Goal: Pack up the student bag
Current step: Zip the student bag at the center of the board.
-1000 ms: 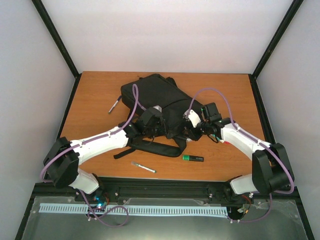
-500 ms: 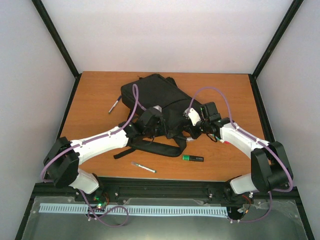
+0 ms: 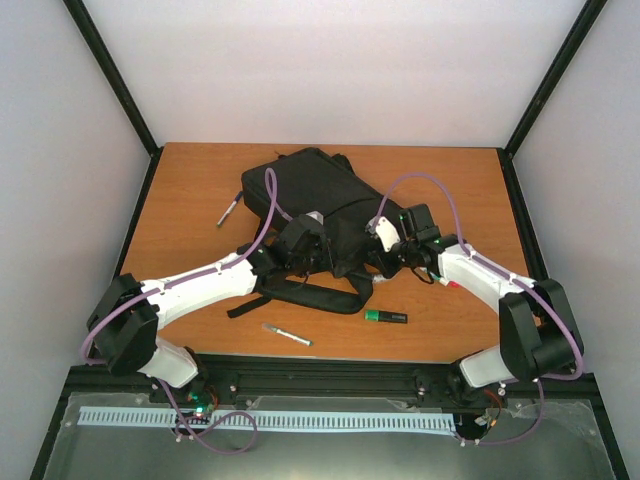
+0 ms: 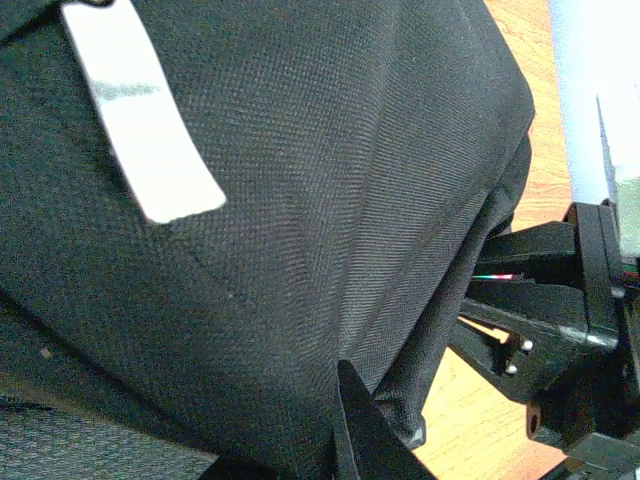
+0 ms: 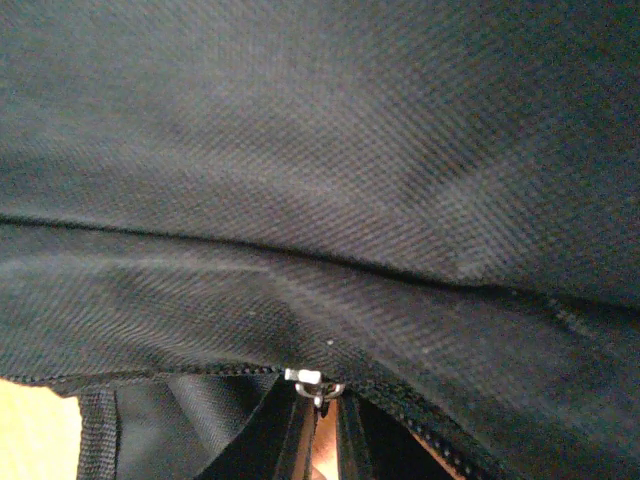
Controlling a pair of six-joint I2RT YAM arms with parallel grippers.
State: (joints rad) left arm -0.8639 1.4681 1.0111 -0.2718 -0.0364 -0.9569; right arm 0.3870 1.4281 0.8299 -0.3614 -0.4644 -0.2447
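Black woven fabric, one item: student bag (image 3: 318, 195), lying flat mid-counter (image 3: 190, 200). Its long axis runs from far-left to near-right, and a shoulder strap (image 3: 300, 292) trails off its near end towards the left.

Left gripper (image 3: 303, 250): pressed against the bag's near-left edge, with the arm stretched low across the counter from the near-left base. Its wrist view is filled with cloth and a white label (image 4: 140, 110), so it cannot be told whether this gripper is released or clenched.

Right gripper (image 3: 385, 252): against the bag's near-right edge, with the arm bent at the elbow and reaching in from the right. In its wrist view the two fingers stand close together just below a metal zip slider (image 5: 308, 378) on the lower seam. Whether they pinch the pull cannot be told.

Governing relation: the bag lies just far of both grippers and touches them. The zip sits at the right gripper, which makes that arm the nearer one for opening.

Loose stock, judged unpacked:
- green marker (image 3: 385, 317), near-right of the bag
- pen (image 3: 287, 335), at the near edge
- second pen (image 3: 229, 212), far-left
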